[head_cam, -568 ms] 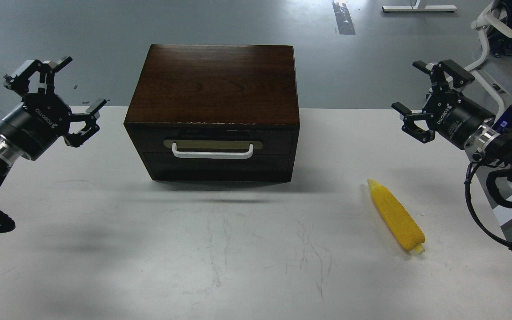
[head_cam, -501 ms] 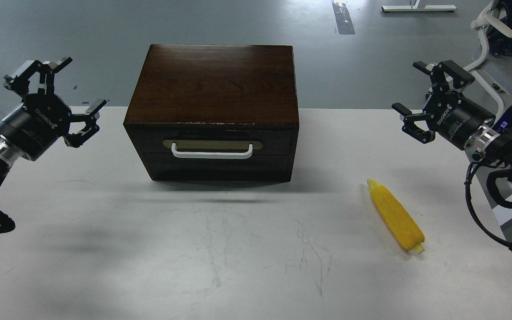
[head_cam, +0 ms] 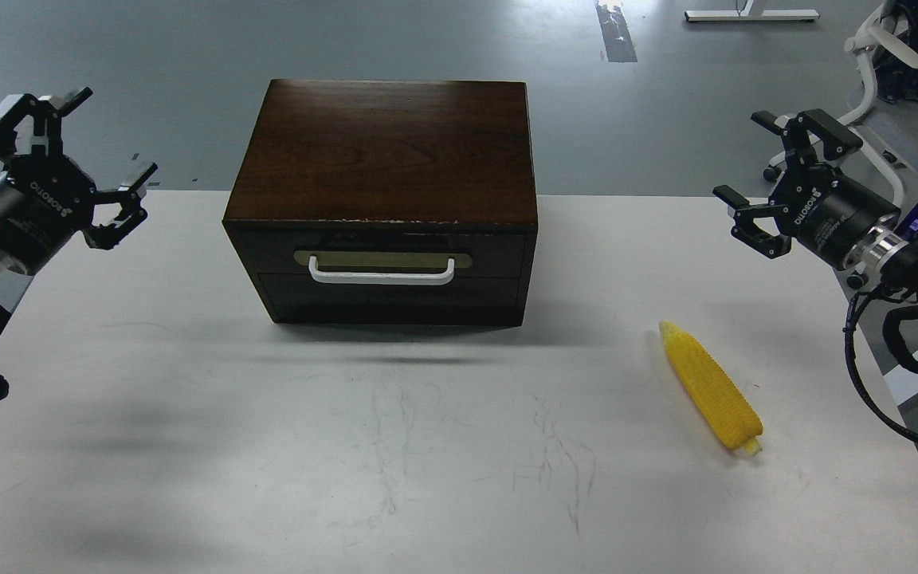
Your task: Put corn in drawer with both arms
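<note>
The yellow corn (head_cam: pixel 711 388) lies on the white table (head_cam: pixel 427 446) at the right, tapered tip pointing away from me, pale stub toward me. The dark brown wooden box (head_cam: pixel 383 151) stands at the table's back middle. Its drawer (head_cam: pixel 383 253) is closed, with a white bar handle (head_cam: pixel 382 273) on a brass plate. My left gripper (head_cam: pixel 60 151) is open and empty, raised above the table's far left edge, well left of the box. My right gripper (head_cam: pixel 774 171) is open and empty, raised at the far right, beyond and above the corn.
Grey floor lies beyond the table. A white chair base and dark gear (head_cam: pixel 897 48) stand at the back right. A black cable (head_cam: pixel 865 383) loops off my right arm past the table's right edge.
</note>
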